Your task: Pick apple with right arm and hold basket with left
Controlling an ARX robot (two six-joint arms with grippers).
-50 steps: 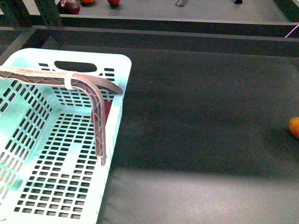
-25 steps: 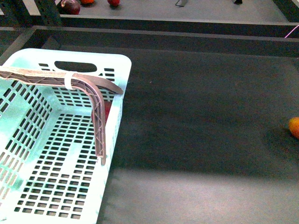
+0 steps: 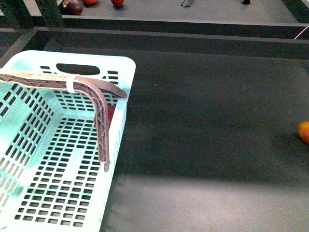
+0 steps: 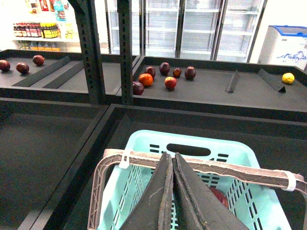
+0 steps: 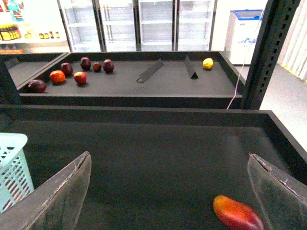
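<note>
The left claw (image 4: 172,191) is pressed together over the basket (image 3: 29,63), not touching it, and the apple (image 4: 218,195) lies inside at the right wall. The right claw (image 5: 168,191) is spread wide over the table (image 3: 217,121), holding nothing.

One pale turquoise slotted plastic basket (image 3: 63,188) holds one glossy red apple (image 4: 218,195), as far as visible. One orange-red oblong fruit (image 5: 237,213) lies right. Far shelf: about six dark and red fruits (image 5: 57,76), one yellow lemon (image 5: 207,63).
</note>
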